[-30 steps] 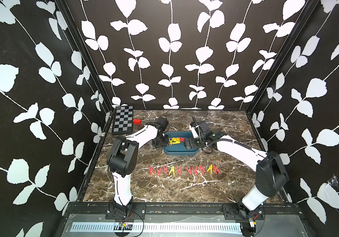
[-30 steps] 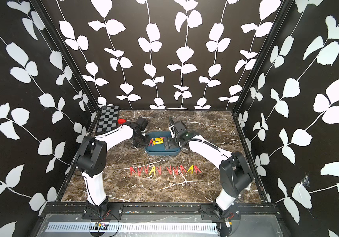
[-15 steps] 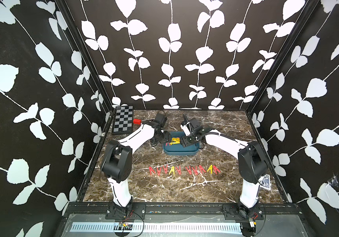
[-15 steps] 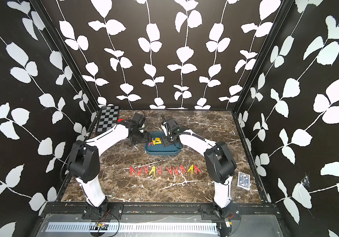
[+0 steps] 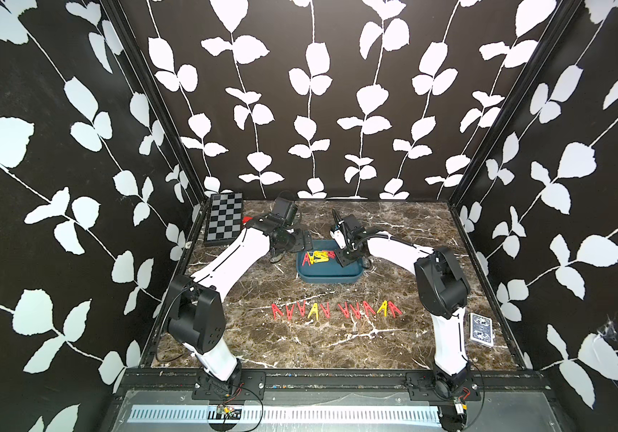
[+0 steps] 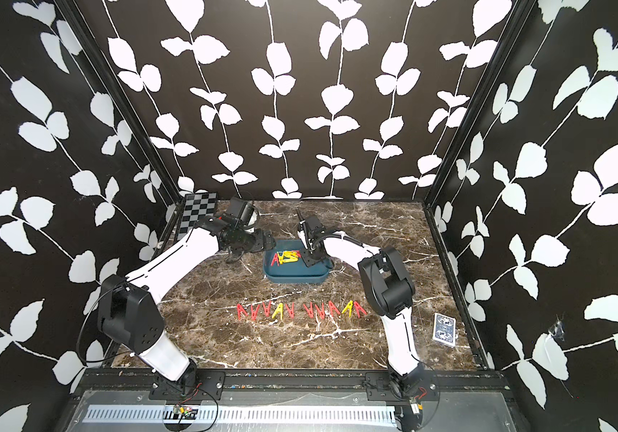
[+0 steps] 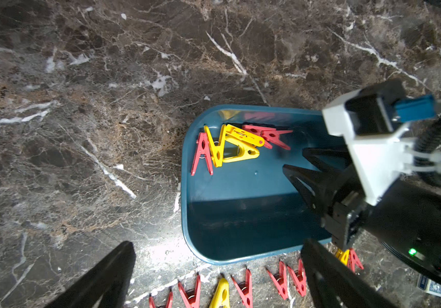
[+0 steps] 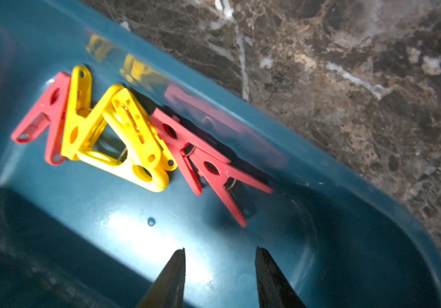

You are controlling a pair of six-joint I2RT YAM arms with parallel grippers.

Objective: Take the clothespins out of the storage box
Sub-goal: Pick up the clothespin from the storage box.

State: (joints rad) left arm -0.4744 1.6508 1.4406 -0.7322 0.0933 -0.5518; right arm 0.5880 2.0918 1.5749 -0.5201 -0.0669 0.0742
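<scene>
The teal storage box point(image 5: 328, 279) point(image 6: 292, 278) sits mid-table. Several red and yellow clothespins point(image 5: 317, 257) point(image 6: 285, 257) point(image 7: 230, 145) point(image 8: 123, 138) lie tangled at its far left end. Several more clothespins point(image 5: 335, 309) point(image 6: 301, 310) point(image 7: 240, 288) lie in a row on the marble in front of it. My right gripper point(image 5: 344, 258) point(image 6: 309, 260) point(image 7: 294, 160) point(image 8: 219, 250) hangs inside the box, just right of the tangle, open by a moderate gap with nothing between its fingers. Beside the box's left end, my left gripper point(image 5: 292, 248) point(image 7: 219, 242) stands wide open and empty.
A checkerboard point(image 5: 225, 222) point(image 6: 197, 213) lies at the back left with a small red block point(image 5: 246, 218) beside it. A deck of cards point(image 5: 481, 329) point(image 6: 444, 328) lies near the right edge. Patterned walls enclose the marble table on three sides.
My left gripper has opened wide. My right arm has swung in over the box, its jaws narrowing, which uncovered the deck of cards.
</scene>
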